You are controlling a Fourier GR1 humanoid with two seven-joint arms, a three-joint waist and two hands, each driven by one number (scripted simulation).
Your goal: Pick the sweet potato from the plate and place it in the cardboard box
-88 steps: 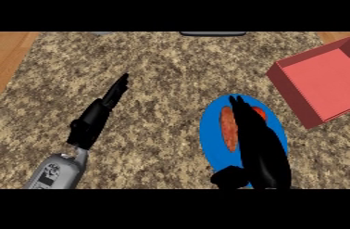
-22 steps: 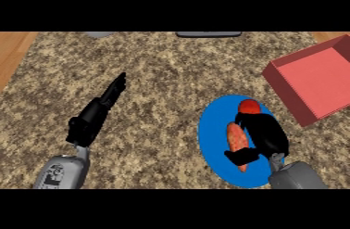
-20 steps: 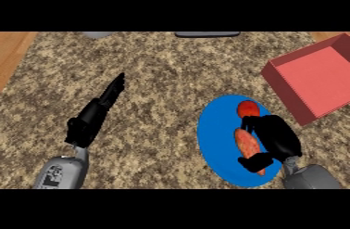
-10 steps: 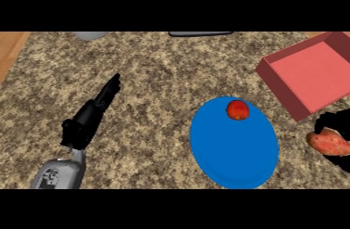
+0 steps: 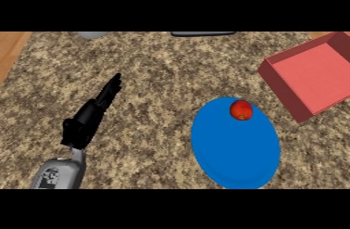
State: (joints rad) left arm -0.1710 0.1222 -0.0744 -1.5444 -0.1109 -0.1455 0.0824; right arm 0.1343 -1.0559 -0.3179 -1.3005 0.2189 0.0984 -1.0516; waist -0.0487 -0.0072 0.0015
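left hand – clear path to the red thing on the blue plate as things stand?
Probably yes. The left hand rests open on the counter's left, and only bare counter lies between it and the small red item at the plate's far edge. Whether the arm stretches that far is uncertain.

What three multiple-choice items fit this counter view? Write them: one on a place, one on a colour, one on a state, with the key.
1. Where does the small red item lie?
A. at the far end of the blue plate
B. inside the box
C. beside the left hand

2. What colour is the open box at the right?
A. green
B. pinkish red
C. white

3. How is the left hand?
A. curled round the red item
B. flat on the plate
C. fingers straight, holding nothing

Key: 1 A, it sits near the plate's far rim; 2 B, the walls and floor are pinkish red; 3 C, the hand stretches out over the counter, apart from everything.
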